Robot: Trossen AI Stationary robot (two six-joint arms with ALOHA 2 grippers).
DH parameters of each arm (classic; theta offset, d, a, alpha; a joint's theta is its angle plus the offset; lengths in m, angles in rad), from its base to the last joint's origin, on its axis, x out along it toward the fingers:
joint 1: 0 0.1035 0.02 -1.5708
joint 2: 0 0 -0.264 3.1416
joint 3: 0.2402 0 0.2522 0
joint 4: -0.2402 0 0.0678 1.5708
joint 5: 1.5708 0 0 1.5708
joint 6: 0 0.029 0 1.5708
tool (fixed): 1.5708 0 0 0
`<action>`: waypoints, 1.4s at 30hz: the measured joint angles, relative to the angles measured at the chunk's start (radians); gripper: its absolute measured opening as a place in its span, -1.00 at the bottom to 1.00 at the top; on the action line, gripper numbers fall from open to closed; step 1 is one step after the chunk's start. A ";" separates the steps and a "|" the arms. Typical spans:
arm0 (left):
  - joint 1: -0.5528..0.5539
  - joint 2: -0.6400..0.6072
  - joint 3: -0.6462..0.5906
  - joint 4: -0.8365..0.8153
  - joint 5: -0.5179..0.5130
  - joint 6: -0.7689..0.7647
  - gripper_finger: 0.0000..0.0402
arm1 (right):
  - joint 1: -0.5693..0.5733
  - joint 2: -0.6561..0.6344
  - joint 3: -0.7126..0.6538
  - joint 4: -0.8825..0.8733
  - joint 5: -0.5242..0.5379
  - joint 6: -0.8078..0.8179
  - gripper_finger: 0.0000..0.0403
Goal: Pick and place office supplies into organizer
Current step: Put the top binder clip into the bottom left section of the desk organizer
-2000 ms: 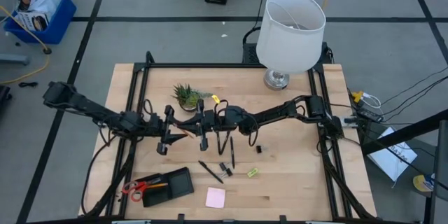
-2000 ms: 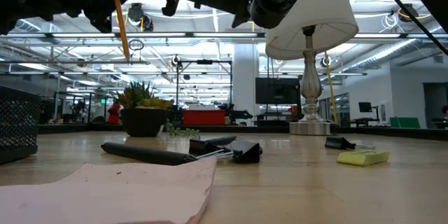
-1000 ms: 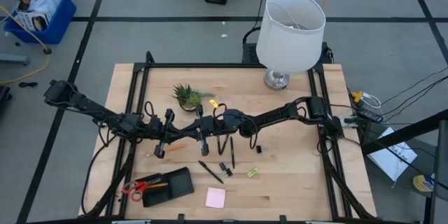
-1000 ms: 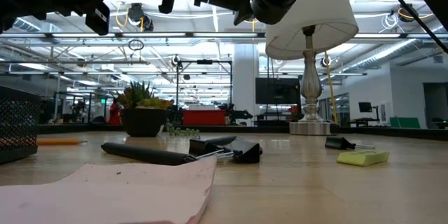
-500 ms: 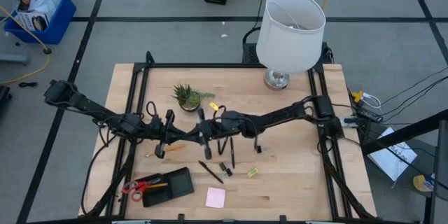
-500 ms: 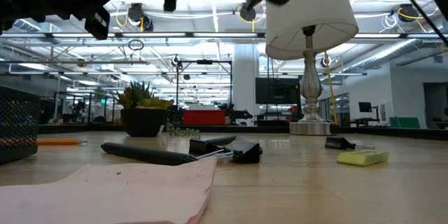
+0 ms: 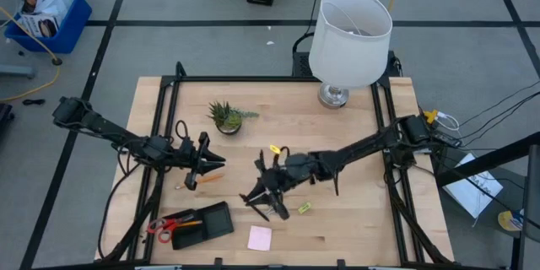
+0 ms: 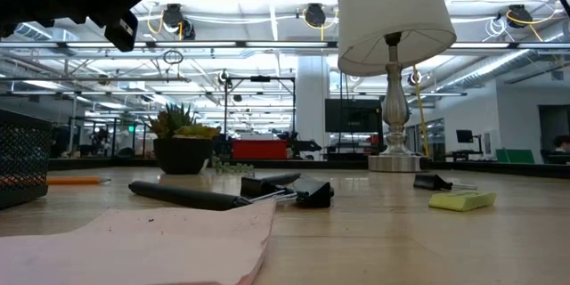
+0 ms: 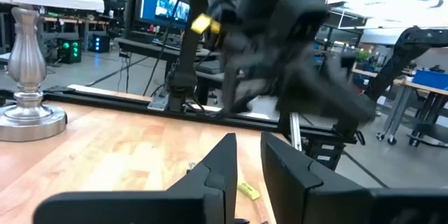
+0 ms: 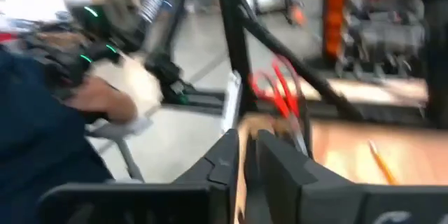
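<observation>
My left gripper (image 7: pixel 211 163) hovers over the table's left-middle, open by a narrow gap and empty; the gap also shows in the left wrist view (image 9: pixel 249 175). An orange pencil (image 7: pixel 207 177) lies flat on the wood just near-side of it. My right gripper (image 7: pixel 260 196) hangs over the black pens (image 7: pixel 272 211) and clips near the table's middle, with a small gap between its fingers (image 10: pixel 246 175); I cannot tell if it touches them. The yellow-green block (image 7: pixel 304 208) and pink pad (image 7: pixel 260 237) lie on the table. The black organizer (image 7: pixel 205 222) holds red scissors (image 7: pixel 163 226).
A potted plant (image 7: pixel 226 116) stands behind the left gripper, and a white-shaded lamp (image 7: pixel 349 25) stands at the far right. In the low view the pen (image 8: pixel 183 196), clips (image 8: pixel 298 191) and block (image 8: pixel 461 200) lie mid-table. Bare wood shows right of the block.
The pencil stood upright at my left gripper two seconds ago and has lain flat on the table since. In the last second my right gripper left its place beside the left one, swung toward the near edge and the right, turned, and came over the pens.
</observation>
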 joint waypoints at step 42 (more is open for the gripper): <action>-0.001 -0.059 0.001 -0.082 0.029 -0.075 -0.65 | -0.027 -0.070 -0.336 0.066 0.300 0.020 0.29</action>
